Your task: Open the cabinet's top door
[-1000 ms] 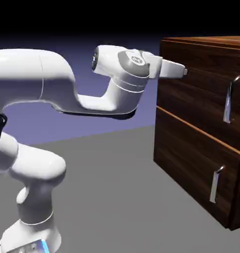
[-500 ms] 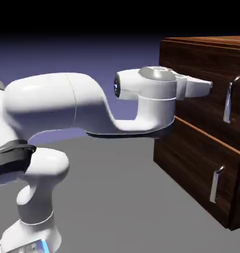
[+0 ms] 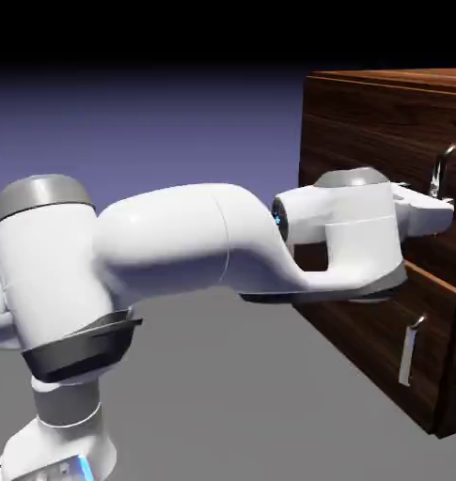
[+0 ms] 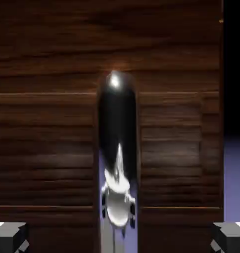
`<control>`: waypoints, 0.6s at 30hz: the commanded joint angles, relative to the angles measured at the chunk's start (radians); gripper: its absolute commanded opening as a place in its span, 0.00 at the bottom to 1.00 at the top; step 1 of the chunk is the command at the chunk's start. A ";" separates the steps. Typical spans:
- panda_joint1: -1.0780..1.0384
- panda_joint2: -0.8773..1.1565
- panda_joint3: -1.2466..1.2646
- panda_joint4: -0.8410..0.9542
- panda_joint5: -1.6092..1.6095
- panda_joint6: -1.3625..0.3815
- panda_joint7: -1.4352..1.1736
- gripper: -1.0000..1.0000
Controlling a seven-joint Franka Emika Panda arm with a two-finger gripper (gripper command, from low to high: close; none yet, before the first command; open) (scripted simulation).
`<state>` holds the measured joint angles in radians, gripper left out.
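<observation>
Blue-violet backdrop behind, the cabinet (image 3: 382, 235) stands right. Its top door (image 3: 372, 150) handle (image 4: 117, 148) lies centred between the spread gripper (image 3: 445, 214) fingers (image 4: 10, 236) (untouched), just ahead.

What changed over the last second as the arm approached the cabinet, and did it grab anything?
The arm swung toward the exterior view's right and dropped lower, bringing the gripper up to the top door's handle. Nothing was taken hold of: the fingers stand wide on either side of it. The cabinet and both panels stayed shut.
</observation>
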<state>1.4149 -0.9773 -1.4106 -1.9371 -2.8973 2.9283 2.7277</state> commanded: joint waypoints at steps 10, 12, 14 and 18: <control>-0.253 0.120 0.152 -0.216 -0.001 -0.118 0.163 0.00; -0.326 0.134 0.205 -0.275 0.024 -0.150 0.171 0.00; -0.398 0.140 0.260 -0.333 0.056 -0.183 0.169 0.00; -0.543 0.147 0.379 -0.443 0.123 -0.241 0.169 0.00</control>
<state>0.8718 -0.8305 -1.0312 -2.3795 -2.7762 2.6878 2.8973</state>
